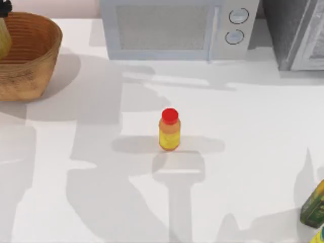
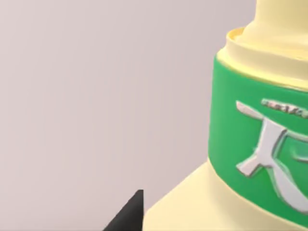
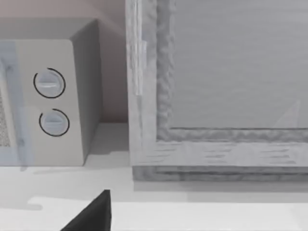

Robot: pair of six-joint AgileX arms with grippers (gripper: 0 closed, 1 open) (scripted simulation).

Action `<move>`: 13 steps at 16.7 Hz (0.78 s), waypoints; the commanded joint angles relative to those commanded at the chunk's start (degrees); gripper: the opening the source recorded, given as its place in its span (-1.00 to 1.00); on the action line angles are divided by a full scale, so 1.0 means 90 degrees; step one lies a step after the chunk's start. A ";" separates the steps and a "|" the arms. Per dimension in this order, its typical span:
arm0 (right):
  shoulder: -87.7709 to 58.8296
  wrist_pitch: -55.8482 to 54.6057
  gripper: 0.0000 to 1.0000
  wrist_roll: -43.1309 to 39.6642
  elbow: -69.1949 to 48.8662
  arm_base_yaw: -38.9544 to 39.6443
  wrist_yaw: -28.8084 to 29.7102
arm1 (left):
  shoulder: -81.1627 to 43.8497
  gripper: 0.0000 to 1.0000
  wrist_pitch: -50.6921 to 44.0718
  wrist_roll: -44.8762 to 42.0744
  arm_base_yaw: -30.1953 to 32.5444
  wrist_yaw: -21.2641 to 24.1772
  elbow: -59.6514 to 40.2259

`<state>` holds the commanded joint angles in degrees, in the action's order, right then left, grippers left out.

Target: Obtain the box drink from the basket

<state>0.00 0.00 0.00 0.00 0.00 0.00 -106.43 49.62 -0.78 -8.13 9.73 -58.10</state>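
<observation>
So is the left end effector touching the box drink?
Cannot tell. In the left wrist view one fingertip of the left end effector meets the edge of the box drink; neither contact nor gap shows plainly.

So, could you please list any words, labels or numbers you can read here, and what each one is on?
None can be read as text.
Box drink: white stylised mark on its green band, with small print above it too blurred to read.
Red-capped bottle: yellow label, print too small.
Dark green and yellow carton: print too small.
Microwave: two round knobs, no visible markings.
</observation>
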 joint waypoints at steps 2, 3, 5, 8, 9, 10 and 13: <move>0.0000 0.0000 1.00 0.0000 0.0000 0.0000 0.0000 | 0.0240 -1.00 -0.0340 0.0000 0.0001 -0.0005 -0.0183; 0.0000 0.0000 1.00 0.0000 0.0000 0.0000 0.0000 | 0.0339 -1.00 -0.0548 -0.0002 0.0002 -0.0006 -0.0253; 0.0000 0.0000 1.00 0.0000 0.0000 0.0000 0.0000 | 0.0577 -1.00 -0.1126 -0.0007 0.0005 -0.0009 -0.0426; 0.0000 0.0000 1.00 0.0000 0.0000 0.0000 0.0000 | 0.0954 -1.00 -0.1797 -0.0009 0.0006 -0.0015 -0.0742; 0.0000 0.0000 1.00 0.0000 0.0000 0.0000 0.0000 | 0.1018 -1.00 -0.1891 -0.0008 0.0005 -0.0016 -0.0805; 0.0000 0.0000 1.00 0.0000 0.0000 0.0000 0.0000 | 0.1037 -1.00 -0.1917 -0.0008 0.0005 -0.0016 -0.0823; 0.0000 0.0000 1.00 0.0000 0.0000 0.0000 0.0000 | 0.1013 -1.00 -0.1902 -0.0019 -0.0001 -0.0018 -0.0805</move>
<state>0.00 0.00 0.00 0.00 0.00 0.00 -97.31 32.50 -0.95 -8.14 9.57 -65.35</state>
